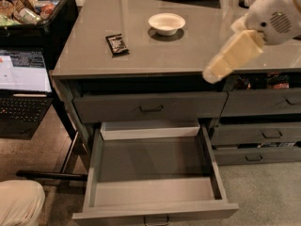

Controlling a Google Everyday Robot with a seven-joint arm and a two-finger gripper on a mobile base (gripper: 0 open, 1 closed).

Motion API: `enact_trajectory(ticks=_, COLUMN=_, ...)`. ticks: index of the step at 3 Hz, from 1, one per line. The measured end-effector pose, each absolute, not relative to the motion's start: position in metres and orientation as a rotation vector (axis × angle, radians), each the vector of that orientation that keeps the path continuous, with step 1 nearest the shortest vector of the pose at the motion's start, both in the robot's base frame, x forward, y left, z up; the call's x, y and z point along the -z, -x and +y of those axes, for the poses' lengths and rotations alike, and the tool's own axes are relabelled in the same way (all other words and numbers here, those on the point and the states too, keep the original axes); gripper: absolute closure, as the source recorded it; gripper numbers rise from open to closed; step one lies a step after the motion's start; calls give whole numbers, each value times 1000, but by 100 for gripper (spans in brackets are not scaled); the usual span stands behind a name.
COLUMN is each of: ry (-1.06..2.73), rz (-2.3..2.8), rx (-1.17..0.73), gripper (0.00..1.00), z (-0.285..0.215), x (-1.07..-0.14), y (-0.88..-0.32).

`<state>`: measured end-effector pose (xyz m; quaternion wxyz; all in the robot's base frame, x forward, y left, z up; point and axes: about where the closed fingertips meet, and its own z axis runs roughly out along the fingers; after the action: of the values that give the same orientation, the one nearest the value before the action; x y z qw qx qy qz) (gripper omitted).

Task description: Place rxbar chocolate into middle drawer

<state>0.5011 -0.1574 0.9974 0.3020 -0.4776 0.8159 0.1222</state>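
The rxbar chocolate (116, 43), a flat black-wrapped bar, lies on the grey countertop (197, 46), left of the white bowl (166, 23). The middle drawer (150, 160) is pulled wide open below the counter, and its grey floor is bare. My gripper (212, 72), cream-coloured, hangs from the white arm (275, 13) at the right. It points down-left over the counter's front edge, well right of the bar and above the drawer's right side. It holds nothing that I can see.
A shallow white tray (149, 129) sits at the back of the open drawer. The top drawer front (150, 107) is shut. More drawers (263, 135) stand at the right. A laptop (23, 79) and a black bin of snacks (28, 8) are at the left. A person's knee (19, 204) is at the bottom left.
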Motion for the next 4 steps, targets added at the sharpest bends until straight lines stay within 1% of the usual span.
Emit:
enact_trajectory(ticks=1, ry=1224, rz=2160, rx=-377, gripper=0, z=-147, x=-1003, y=-501)
enact_trajectory(ticks=2, ry=1223, rz=2160, rx=-377, gripper=0, z=-147, x=-1003, y=-501)
enact_trajectory(ticks=3, ry=1158, rz=2167, rx=-369, gripper=0, z=-138, x=-991, y=-515)
enact_trajectory(ticks=4, ry=1071, rz=2147, rx=-395, gripper=0, z=-99, x=-966, y=-553)
